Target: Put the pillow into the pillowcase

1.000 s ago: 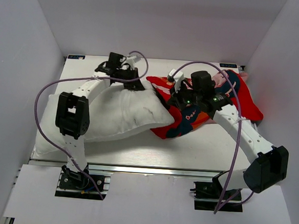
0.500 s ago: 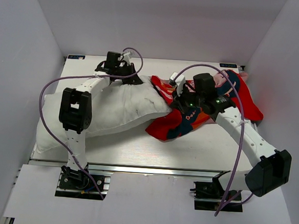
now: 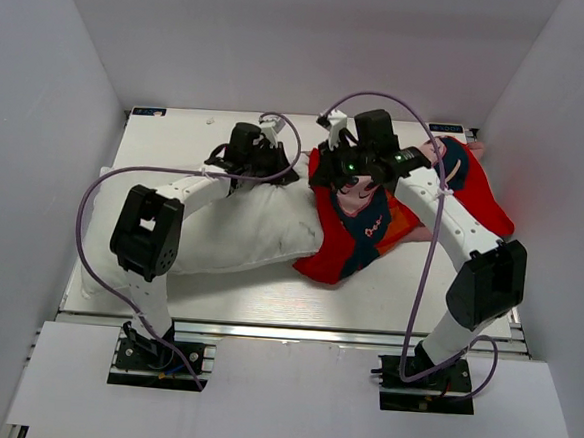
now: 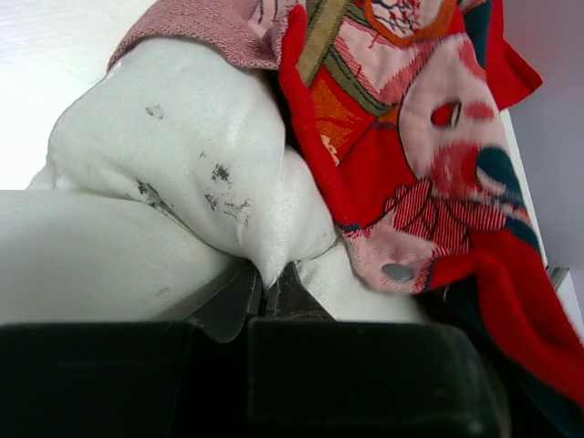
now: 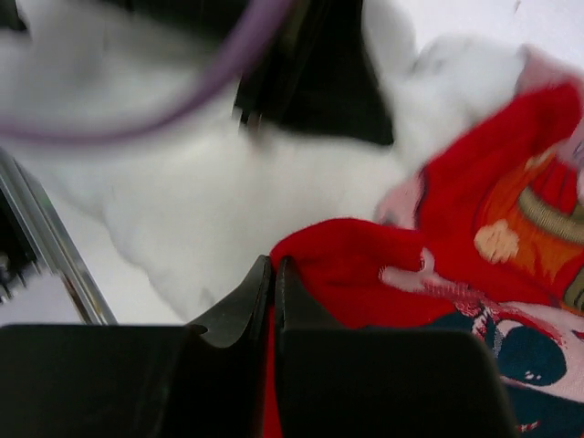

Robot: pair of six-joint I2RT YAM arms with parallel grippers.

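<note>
The pillow [image 3: 231, 225] lies centre-left on the surface [image 3: 266, 297], its right end entering the pillowcase [image 3: 372, 225] at centre. The left tool [image 4: 272, 278] pinches pillow fabric; the right tool [image 5: 274, 274] clamps the pillowcase edge. Draw this edge leftward, feeding both corners evenly.

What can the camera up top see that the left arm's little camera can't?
Only the top camera shows the whole table, the pillow from end to end, and the right gripper at the mouth of the pillowcase. Only the left wrist camera shows, close up, the left gripper shut on a pinch of pillow cloth, the little dark specks and the case's pink inside. Both show the white pillow's end tucked into the red pillowcase.
</note>
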